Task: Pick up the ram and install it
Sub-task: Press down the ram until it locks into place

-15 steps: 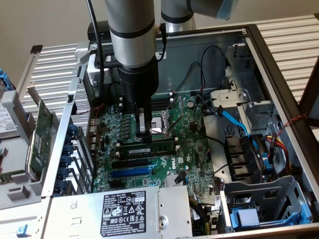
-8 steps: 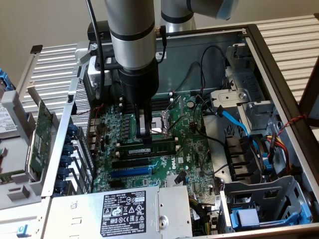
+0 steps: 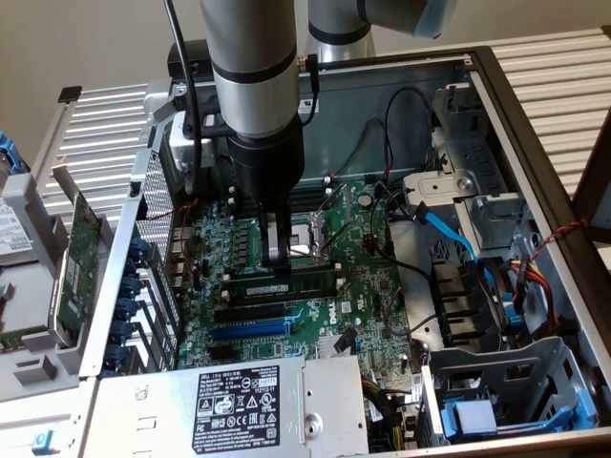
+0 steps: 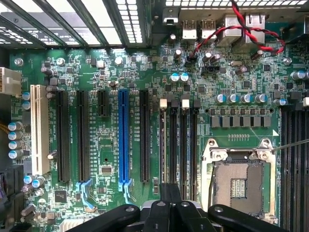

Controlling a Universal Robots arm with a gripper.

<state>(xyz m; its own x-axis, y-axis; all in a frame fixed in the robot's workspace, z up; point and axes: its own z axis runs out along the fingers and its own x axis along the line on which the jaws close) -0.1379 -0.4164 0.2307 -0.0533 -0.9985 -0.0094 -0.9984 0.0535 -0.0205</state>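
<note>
The ram [image 3: 280,285], a narrow green stick with a white label strip, stands on edge in a memory slot on the motherboard [image 3: 363,286], just in front of the CPU socket [image 3: 310,239]. My gripper [image 3: 277,260] hangs straight down over the middle of the ram, its tips at the stick's top edge. Whether they touch it does not show. In the wrist view the fingers [image 4: 166,195] sit together with no gap, over the row of memory slots [image 4: 177,145] beside the CPU socket [image 4: 240,181]. The ram itself is hard to make out there.
The open computer case [image 3: 520,124] surrounds the board. A power supply [image 3: 239,401] lies at the front, a drive cage [image 3: 496,382] and cables [image 3: 449,234] on the exterior view's right, and a green expansion card [image 3: 81,253] outside the case on its left. Expansion slots [image 4: 123,140] run beside the memory slots.
</note>
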